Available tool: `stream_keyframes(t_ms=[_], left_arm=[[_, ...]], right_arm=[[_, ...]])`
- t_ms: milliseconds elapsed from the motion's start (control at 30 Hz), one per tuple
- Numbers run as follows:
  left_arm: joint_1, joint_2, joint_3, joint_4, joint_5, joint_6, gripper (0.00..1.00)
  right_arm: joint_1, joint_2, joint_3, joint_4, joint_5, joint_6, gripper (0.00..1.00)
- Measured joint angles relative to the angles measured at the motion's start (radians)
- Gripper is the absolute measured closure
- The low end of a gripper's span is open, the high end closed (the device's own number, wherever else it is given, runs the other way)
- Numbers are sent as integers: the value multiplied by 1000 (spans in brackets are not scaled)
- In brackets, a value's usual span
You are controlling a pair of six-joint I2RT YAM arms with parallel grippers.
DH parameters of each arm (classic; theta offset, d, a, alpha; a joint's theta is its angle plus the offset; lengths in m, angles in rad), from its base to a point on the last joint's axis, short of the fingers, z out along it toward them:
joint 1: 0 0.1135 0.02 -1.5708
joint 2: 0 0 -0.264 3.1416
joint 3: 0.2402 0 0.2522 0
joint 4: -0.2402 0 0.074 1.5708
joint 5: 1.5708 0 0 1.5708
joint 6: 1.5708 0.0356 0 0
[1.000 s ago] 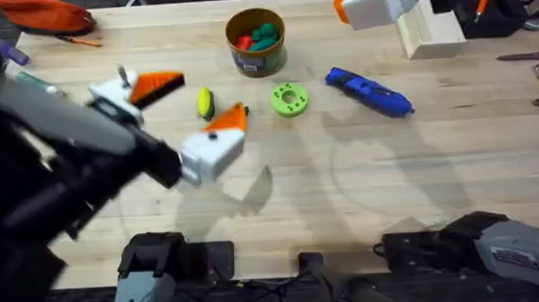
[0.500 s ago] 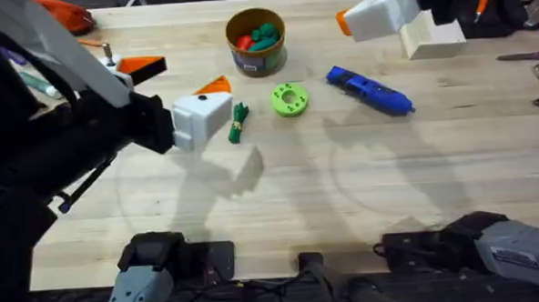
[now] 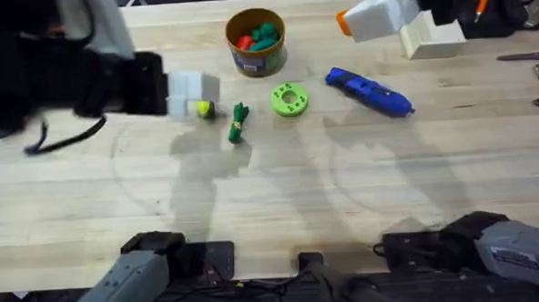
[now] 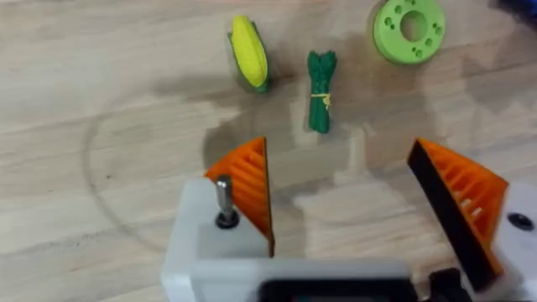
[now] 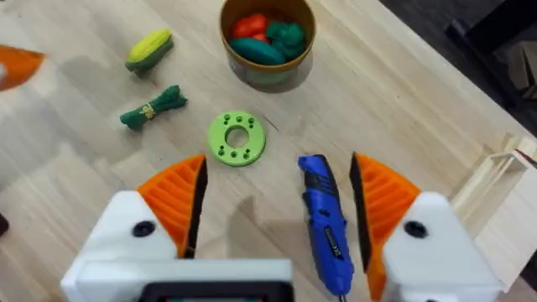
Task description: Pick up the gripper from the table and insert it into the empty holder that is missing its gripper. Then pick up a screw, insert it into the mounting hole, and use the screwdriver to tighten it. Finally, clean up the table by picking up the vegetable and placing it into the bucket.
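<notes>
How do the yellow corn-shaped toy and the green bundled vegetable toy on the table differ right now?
The yellow corn-shaped toy is plump, oval and smooth, with a green edge; the green bundled vegetable toy is slim, all green, and tied round its middle by a yellow band. In the overhead view the corn sits right at the left gripper's white body, while the bundle lies apart from it. Both lie flat on the pale wood table, outside the tan bucket.
</notes>
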Motion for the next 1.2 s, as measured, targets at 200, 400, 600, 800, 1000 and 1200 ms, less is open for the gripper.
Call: stream_keyframes(t_ms=[200, 400, 600, 800, 1000, 1200], left_arm=[[-163, 172, 18, -5, -122, -93, 14], [-262, 319, 18, 46, -176, -158, 14], [-315, 515, 18, 87, -182, -229, 13], [-352, 656, 18, 120, -182, -258, 14], [-371, 757, 18, 165, -187, -267, 13], [-371, 781, 29, 180, -184, -268, 8]], right_arm=[[0, 0, 0, 0, 0, 1, 112], [0, 0, 0, -3, 0, 4, 112], [0, 0, 0, -4, 0, 4, 112], [0, 0, 0, -4, 0, 7, 112], [0, 0, 0, -4, 0, 7, 112], [0, 0, 0, -4, 0, 7, 112]])
